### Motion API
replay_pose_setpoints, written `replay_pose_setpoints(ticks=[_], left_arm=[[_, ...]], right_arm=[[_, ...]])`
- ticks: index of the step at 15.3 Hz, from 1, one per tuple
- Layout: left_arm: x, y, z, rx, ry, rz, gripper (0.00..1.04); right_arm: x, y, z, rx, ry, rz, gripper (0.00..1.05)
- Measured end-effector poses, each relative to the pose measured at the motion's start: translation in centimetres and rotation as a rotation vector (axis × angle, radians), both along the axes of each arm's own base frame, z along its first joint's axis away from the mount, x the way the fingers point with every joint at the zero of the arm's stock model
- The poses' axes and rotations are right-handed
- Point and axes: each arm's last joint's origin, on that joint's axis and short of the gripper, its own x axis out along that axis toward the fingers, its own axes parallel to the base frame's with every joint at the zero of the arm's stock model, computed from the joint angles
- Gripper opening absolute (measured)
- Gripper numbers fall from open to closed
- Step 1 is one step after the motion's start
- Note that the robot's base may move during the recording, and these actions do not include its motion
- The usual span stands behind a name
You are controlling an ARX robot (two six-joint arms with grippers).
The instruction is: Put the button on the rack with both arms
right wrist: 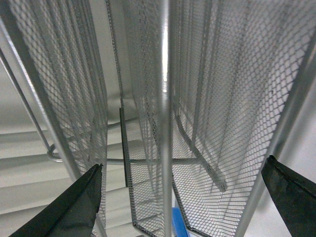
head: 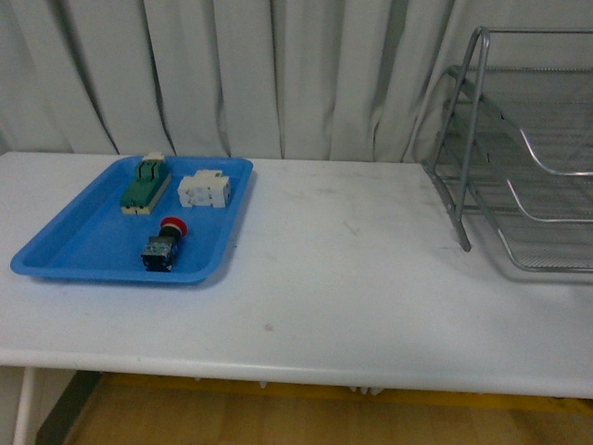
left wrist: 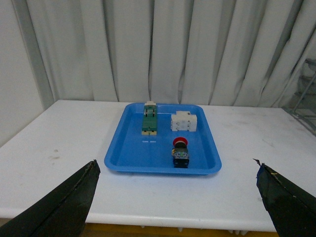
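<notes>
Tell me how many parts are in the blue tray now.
3 in the blue tray: the green block at the far end, the white blocky part beside it, the button nearer the front rim. Nothing looks hidden.

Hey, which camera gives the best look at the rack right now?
The front view: the rack shows its frame and stacked mesh tiers, though the picture edge cuts it off. The right wrist view is so close that only mesh and wire show. The left wrist view catches just a sliver.
</notes>
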Motion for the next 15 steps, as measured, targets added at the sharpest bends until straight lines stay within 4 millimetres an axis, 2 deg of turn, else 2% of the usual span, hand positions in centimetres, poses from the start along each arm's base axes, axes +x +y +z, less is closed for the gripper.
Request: replay_pose_setpoints(ticks=[8,15], left_arm=[[0.0,0.0,0.0,0.0,0.0,0.0,0.98],[0.0,0.0,0.0,0.0,0.0,0.0,0.98]], right_arm=[[1.4,-0.5,1.4,-0.093,-0.065,0.029,0.98],[1.3,-0.2,1.1,-0.101,-0.057,0.05,0.98]])
